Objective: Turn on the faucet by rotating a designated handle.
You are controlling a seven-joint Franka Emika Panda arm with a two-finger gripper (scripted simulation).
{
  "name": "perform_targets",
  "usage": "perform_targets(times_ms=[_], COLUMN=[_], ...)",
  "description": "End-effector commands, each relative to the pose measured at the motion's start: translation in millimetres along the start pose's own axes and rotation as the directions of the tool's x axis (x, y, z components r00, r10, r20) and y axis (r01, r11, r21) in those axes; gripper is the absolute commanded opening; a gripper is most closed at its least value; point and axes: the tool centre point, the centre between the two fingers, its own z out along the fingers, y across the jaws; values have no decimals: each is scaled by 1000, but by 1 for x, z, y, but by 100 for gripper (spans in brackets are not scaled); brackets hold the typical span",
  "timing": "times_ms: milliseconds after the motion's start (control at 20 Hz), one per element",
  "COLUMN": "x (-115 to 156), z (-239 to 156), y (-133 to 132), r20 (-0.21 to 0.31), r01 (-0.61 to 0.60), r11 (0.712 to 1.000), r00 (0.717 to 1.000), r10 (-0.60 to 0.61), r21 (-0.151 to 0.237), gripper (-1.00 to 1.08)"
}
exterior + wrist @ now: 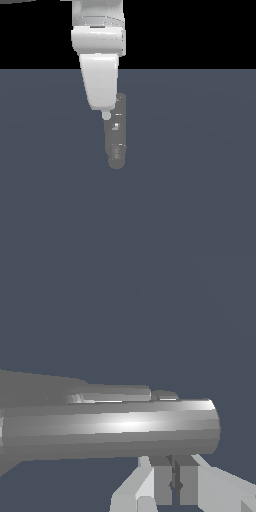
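- Nearest in the wrist view: gripper [175, 483] with its two grey fingers [161, 481] pressed side by side, only a thin dark seam between them — closed on nothing, so judged set for pushing rather than grasping.
- Just past the fingertips: faucet [115, 428], a glossy grey cylinder filling the width of the wrist view, long axis lying straight across the line of the fingers. Very close to the tips; touching or a hair apart — cannot tell.
- Beyond the cylinder's far side: a thinner grey bar peeking over its upper edge, probably the handle [112, 393], running roughly parallel to the body here. Mostly hidden, so its free end stays uncertain.
- Key relation, as a judgement: handle on the far side of the faucet body from the closed fingers, so a clearing of the body needed before any sideways push on the rod.
- In the exterior view: white arm [100, 75] coming down from above and covering the upper part of the faucet [116, 135]; stepped nozzle end toward the camera; gripper visible at the arm's lower end, handle hidden there.
- Farthest: flat blue-grey floor [200, 175] on every side, nothing else nearby, ample room for a sweep to either side.
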Motion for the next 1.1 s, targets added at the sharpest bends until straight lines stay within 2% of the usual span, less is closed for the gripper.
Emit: perform_targets(times_ms=[0, 450, 500, 550, 1050], x=[22, 74, 74, 57, 88], z=[0, -1, -1, 0, 0], y=[0, 0, 0, -2, -29], r20=[0, -1, -1, 0, -1], r01=[-16, -18, -18, 9, -1], r11=[1000, 1000, 1000, 1000, 1000], r00=[1000, 1000, 1000, 1000, 1000], r10=[16, 18, 18, -9, 1], r21=[1, 1, 1, 0, 1], gripper=[-100, -100, -100, -100, -100])
